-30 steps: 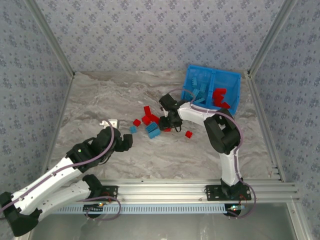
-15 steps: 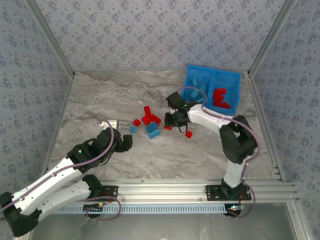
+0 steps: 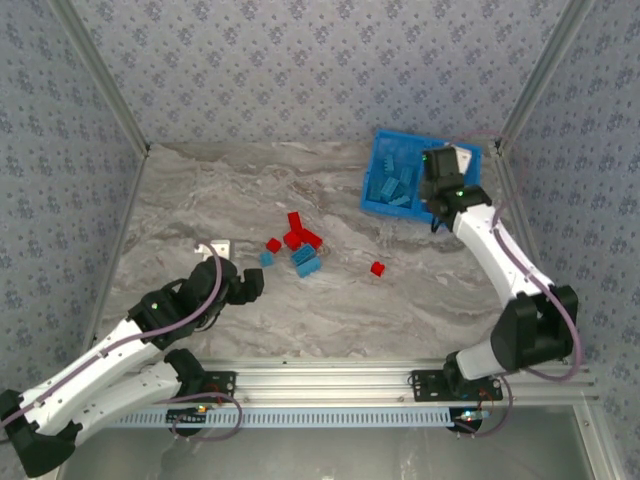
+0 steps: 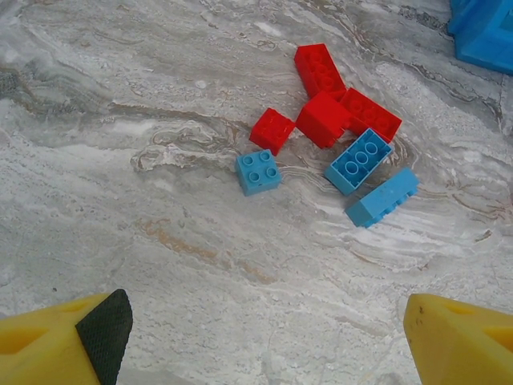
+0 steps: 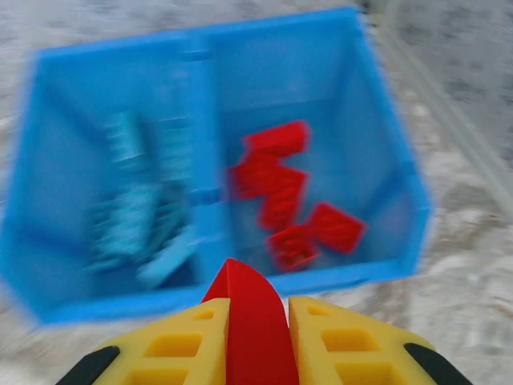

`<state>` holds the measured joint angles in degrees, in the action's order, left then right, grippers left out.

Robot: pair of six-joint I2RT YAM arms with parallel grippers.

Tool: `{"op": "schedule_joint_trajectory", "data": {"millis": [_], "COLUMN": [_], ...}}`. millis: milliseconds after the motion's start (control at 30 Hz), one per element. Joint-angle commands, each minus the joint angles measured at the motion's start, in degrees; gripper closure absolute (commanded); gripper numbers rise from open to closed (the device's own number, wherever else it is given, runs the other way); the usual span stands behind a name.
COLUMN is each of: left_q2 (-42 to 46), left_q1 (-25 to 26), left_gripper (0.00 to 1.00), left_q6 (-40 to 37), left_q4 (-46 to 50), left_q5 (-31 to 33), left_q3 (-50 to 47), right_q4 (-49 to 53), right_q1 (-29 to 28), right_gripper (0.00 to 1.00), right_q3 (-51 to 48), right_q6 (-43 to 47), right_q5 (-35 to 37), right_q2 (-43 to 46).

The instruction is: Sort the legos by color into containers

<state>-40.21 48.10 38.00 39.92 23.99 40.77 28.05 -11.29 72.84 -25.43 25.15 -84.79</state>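
while over the bin (image 5: 377, 120), right fingers (image 5: 180, 341) tight on red lego (image 5: 252, 321), left fingers (image 4: 56, 345) apart

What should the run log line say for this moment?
right end effector: shut on red brick, above bin | left end effector: open, facing loose bricks | phase: likely pre-release

White arms (image 3: 95, 365), black joints (image 3: 530, 338), lilac cables, yellow claw fingers (image 5: 180, 341).

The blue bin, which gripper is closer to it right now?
Right. The right gripper, shut on a red lego, hovers at the bin's near wall. The left gripper sits open far across the table, by the loose legos.
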Motion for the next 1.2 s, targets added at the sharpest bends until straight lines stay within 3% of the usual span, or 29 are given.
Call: {"op": "schedule_joint_trajectory", "data": {"millis": [0,67,167,367,533,633,767,867,1000,1167], "left_q2": [0.91,1.31,1.97,2.28,-0.63,-4.19,-7.47,-8.8,-10.63,-10.24], "left_q1": [-0.2,-0.21,-0.11,-0.11,-0.11,-0.11,-0.13,-0.11,-0.13,-0.03], "left_gripper": [0.1,0.09,0.07,0.06,0.05,0.04,0.04,0.03,0.03,0.03], "left_q6": [0.57,-1.29,-2.97,-6.36,-7.65,-8.67,-10.17,-10.92,-10.65,-8.97], "left_q4": [-0.72,-3.55,-5.91,-9.75,-13.21,-12.95,-13.74,-15.26,-15.45,-14.79], "left_q5": [-1.39,-5.16,-9.46,-15.79,-18.28,-17.6,-16.39,-16.25,-16.85,-16.89], "left_q3": [0.07,-0.49,-1.39,-2.95,-3.63,-2.25,-1.05,-0.89,-0.14,-0.76], "right_q4": [-1.06,-0.68,1.54,3.23,3.23,3.16,1.67,-0.21,2.01,4.16], "right_q1": [5.05,7.06,7.91,7.59,4.14,-1.73,-11.41,-15.82,-19.63,-20.66], "right_gripper": [0.76,0.71,0.49,0.46,0.42,0.33,0.25,0.16,0.07,0.06], "right_q3": [2.87,6.46,12.19,13.81,1.64,-9.13,-20.25,-24.0,-22.1,-15.95], "right_q6": [2.22,3.04,4.46,5.61,3.37,3.52,2.54,4.35,10.18,20.1], "right_q5": [2.15,0.66,-0.25,-1.24,-12.03,-17.99,-20.08,-25.03,-20.89,-19.19], "right_q2": [-6.7,-11.76,-16.33,-12.79,-0.32,7.34,13.04,11.33,4.05,-6.87]}}
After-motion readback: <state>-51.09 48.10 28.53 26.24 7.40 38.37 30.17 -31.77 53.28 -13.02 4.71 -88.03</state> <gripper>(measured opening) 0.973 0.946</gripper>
